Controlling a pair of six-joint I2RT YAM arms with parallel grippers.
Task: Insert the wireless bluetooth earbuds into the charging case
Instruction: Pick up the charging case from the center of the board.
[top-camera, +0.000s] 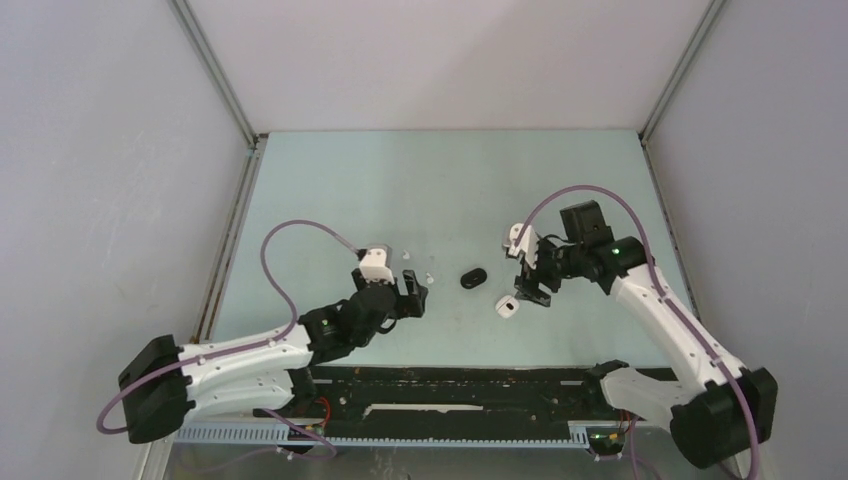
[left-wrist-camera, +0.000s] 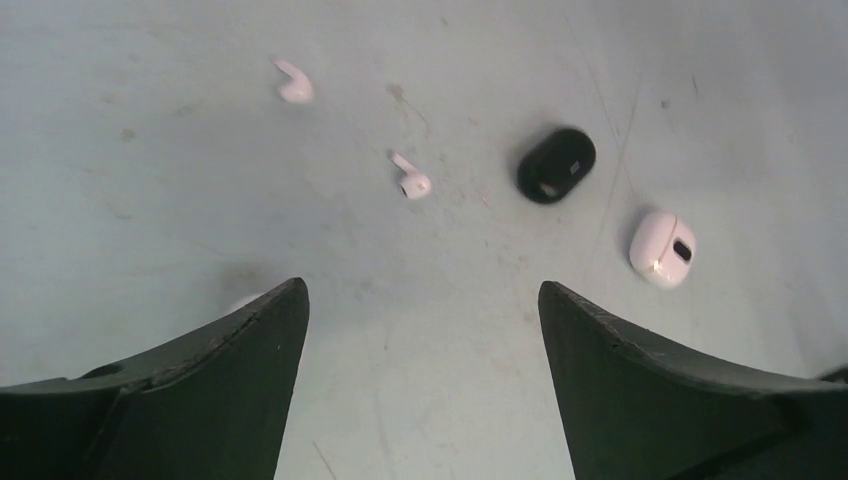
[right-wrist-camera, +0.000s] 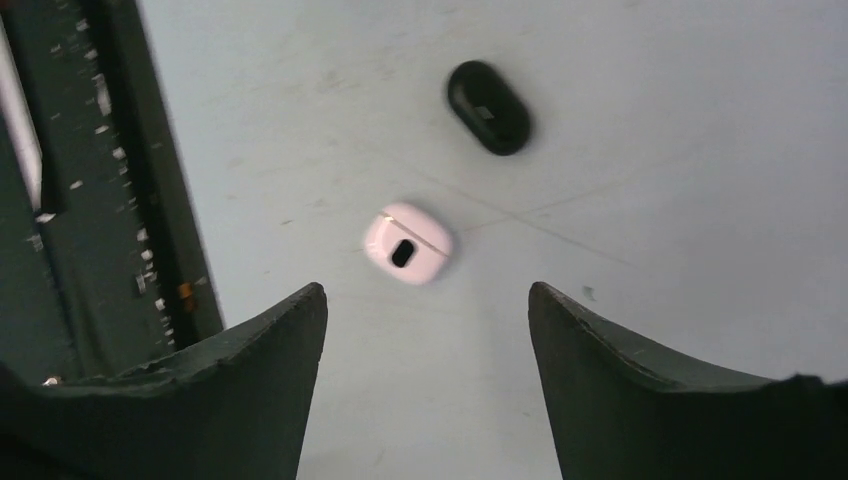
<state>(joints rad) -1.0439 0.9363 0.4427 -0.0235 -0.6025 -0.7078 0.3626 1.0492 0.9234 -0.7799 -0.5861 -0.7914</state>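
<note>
Top view: nothing is in a case yet, and both arms look set for the first pick-up. The far bud (top-camera: 407, 256) and the near bud (top-camera: 429, 277) lie loose on the table (top-camera: 330, 180), left of centre. The left pincer (top-camera: 410, 292) hangs just below them, its jaws apart and empty. The black case (top-camera: 473, 277) lies at mid-frame, with the white case (top-camera: 507, 306) to its lower right. The right pincer (top-camera: 530, 285) is just beside the white case, also apart and holding nothing.

Left wrist view: the far bud (left-wrist-camera: 294, 84) is at upper left and the near bud (left-wrist-camera: 410, 179) is nearer centre, stem pointing up-left. Both cases sit to the right, well apart from the buds. The next move is likely the right pincer's descent onto the white case. Picking up the near bud calls for fine centring, since it is tiny and could skid or roll.

Right wrist view: the white case (right-wrist-camera: 408, 243) sits just above the open jaws, showing a seam and a dark slot, and it looks closed. If so, it must be opened and steadied before any bud goes in. The black case (right-wrist-camera: 489, 106) lies further up and does not block the way. The dark rail (right-wrist-camera: 120, 180) at left is close but clear of the case.
</note>
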